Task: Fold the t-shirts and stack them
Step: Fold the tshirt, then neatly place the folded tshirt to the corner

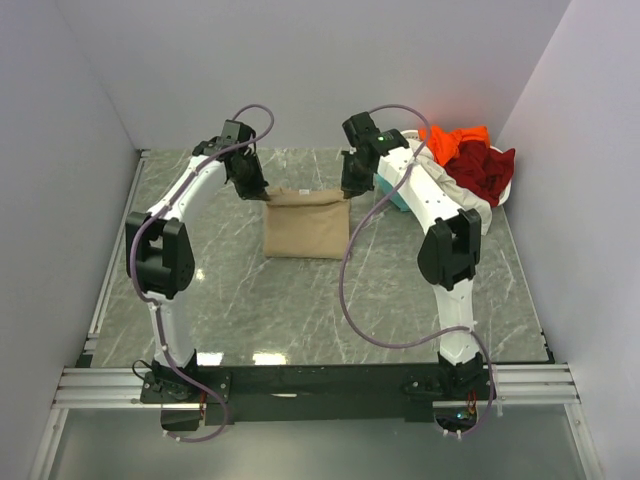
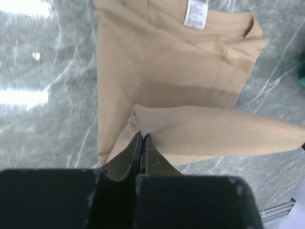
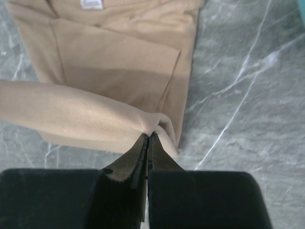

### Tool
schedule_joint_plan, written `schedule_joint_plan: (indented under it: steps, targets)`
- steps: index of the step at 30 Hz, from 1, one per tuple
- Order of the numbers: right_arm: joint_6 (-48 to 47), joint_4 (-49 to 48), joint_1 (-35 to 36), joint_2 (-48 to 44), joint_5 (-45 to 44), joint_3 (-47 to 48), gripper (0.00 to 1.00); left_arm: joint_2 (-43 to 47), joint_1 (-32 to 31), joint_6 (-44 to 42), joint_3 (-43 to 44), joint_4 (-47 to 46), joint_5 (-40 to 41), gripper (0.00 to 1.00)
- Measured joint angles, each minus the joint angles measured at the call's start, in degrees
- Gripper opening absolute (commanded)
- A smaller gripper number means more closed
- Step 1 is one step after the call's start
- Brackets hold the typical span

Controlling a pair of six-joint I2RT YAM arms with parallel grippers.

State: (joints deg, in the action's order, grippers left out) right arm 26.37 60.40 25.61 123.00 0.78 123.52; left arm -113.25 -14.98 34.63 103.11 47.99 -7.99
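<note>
The left end effector (image 1: 257, 191) and right end effector (image 1: 352, 190) each clench a far corner of the tan t-shirt (image 1: 305, 230), folded mid-frame on the counter (image 1: 300, 310). The other t-shirts (image 1: 472, 160) are heaped at upper right.

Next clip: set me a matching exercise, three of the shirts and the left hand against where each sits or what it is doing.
1 tan t-shirt
2 orange t-shirt
3 dark red t-shirt
4 left hand

A farthest back, at the right
B shut on a tan corner
C partly folded, mid-table
D at the right, just in front of the orange one

Pairs: 1-C, 2-A, 3-D, 4-B
</note>
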Motion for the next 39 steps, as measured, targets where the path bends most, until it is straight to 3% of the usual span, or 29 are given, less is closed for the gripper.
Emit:
schedule_joint_plan:
  steps: [22, 23, 24, 25, 26, 27, 29, 31, 39]
  targets:
    - [-2.45, -5.35, -2.62, 10.60, 0.94, 6.34, 0.02, -7.76, 3.34, -0.50, 2.89, -6.01, -3.30, 0.00]
    - [-2.45, -5.57, -2.69, 10.78, 0.96, 6.73, 0.09, -7.98, 3.45, -0.48, 2.91, -6.32, -3.28, 0.03]
    - [-2.38, -6.01, -2.75, 11.04, 1.03, 7.23, 0.32, -8.35, 3.58, -0.46, 3.13, -6.64, -3.13, 0.12]
    - [-2.14, -6.51, -2.80, 11.39, 1.05, 7.78, 0.45, -8.61, 3.67, -0.37, 3.34, -6.88, -2.99, 0.25]
    - [-2.49, -6.95, -2.89, 11.76, 0.92, 8.37, 0.59, -8.98, 3.80, -0.33, 3.52, -7.21, -2.54, 0.56]
    - [-2.82, -7.30, -3.06, 12.22, 1.07, 9.05, 0.79, -9.14, 4.00, -0.35, 3.56, -7.48, -1.90, 0.69]
    - [-3.39, -7.93, -3.50, 12.83, 1.11, 10.10, 0.82, -9.22, 4.57, 0.57, 3.54, -8.15, -0.59, 0.84]
    - [-3.98, -8.85, -3.85, 12.83, 1.20, 10.03, 0.83, -8.76, 5.16, 1.14, 2.82, -9.81, 0.76, 0.90]
    - [-4.98, -14.25, -4.24, 8.11, 2.49, -0.83, 0.86, -3.72, 5.79, 1.07, -7.89, -15.65, 0.90, 0.91]
